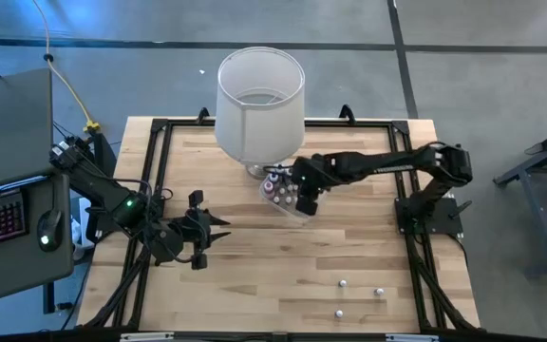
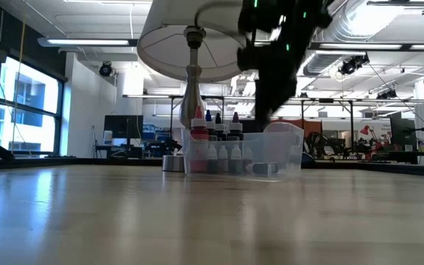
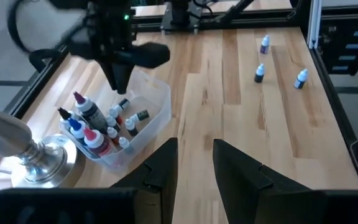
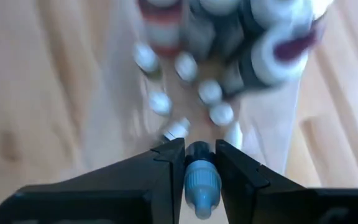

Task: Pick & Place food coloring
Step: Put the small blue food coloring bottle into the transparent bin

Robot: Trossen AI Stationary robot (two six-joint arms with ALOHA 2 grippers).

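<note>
The right gripper [image 4: 200, 163] hangs over the clear plastic tub [image 3: 156, 111], fingers closed on a tiny blue-capped food-coloring bottle [image 4: 201, 180] held between the pads. Directly beneath it, the small white-capped bottles [image 4: 209, 92] crowd the tub floor beside taller dropper bottles [image 3: 91, 112]. Released here, the held bottle could strike a cap, bounce, and topple its neighbours. The white lampshade [image 1: 260, 103] stands just behind the arm, so a careless lift might nudge it. Three loose bottles [image 3: 260, 73] lie well apart from this gripper, still to fetch. The left gripper [image 3: 194, 163] waits with fingers slightly apart, empty.
</note>
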